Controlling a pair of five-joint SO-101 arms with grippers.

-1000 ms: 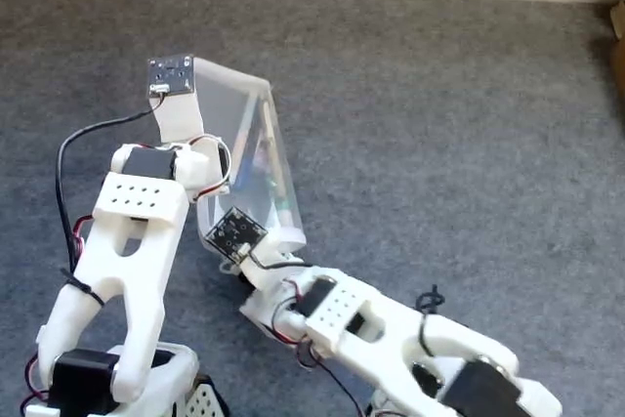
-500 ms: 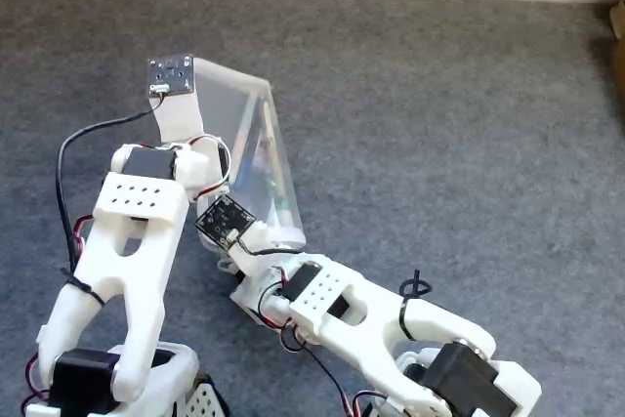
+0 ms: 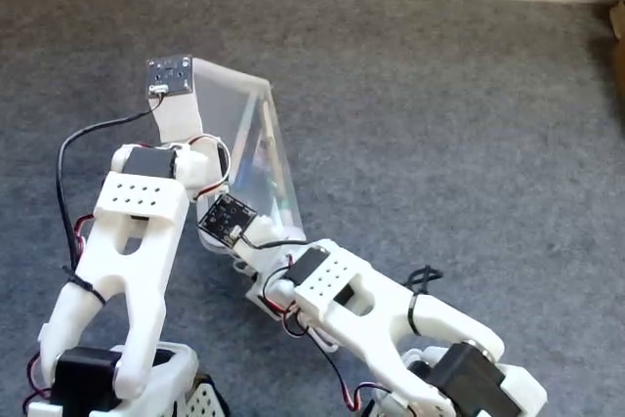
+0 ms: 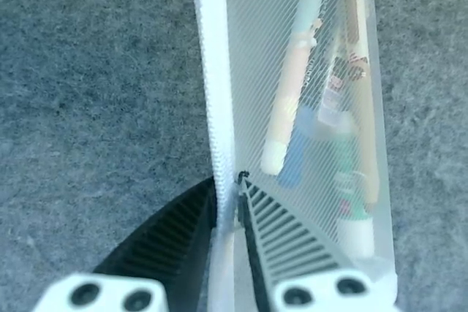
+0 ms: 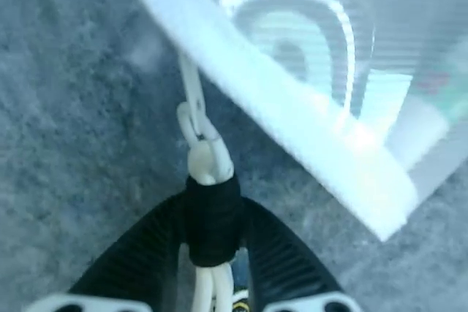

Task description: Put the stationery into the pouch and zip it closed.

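Your pouch [image 3: 256,139] sits between the two arms on the carpet [image 3: 469,124]. Its long axis runs away from the bases, with the far end slanting left in the high view. The pens [image 4: 322,107] inside lie along that axis. Your left gripper [image 4: 228,180] is clamped on the pouch's zipper edge. Your right gripper [image 5: 212,206] is pinched on the pull [image 5: 201,144] at the near end.
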